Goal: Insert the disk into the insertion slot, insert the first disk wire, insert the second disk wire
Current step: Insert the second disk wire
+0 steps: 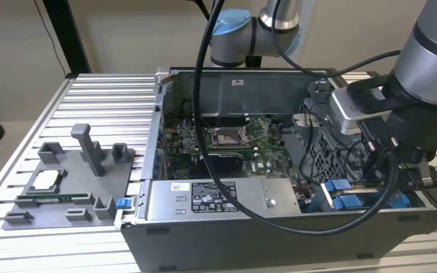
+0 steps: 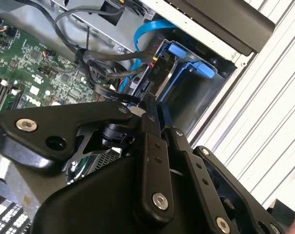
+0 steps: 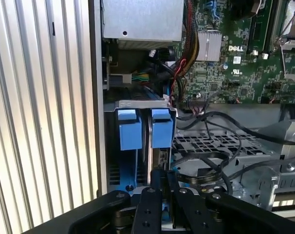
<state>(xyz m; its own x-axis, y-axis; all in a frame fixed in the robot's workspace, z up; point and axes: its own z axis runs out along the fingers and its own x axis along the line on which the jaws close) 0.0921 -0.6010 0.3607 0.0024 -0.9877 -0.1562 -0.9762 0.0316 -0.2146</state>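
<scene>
The tool (image 3: 162, 183) hangs over the computer case's corner bay, fingers nearly closed on what looks like a thin wire plug, directly above the disk (image 3: 150, 141), which stands on edge in the insertion slot (image 3: 113, 170).
</scene>
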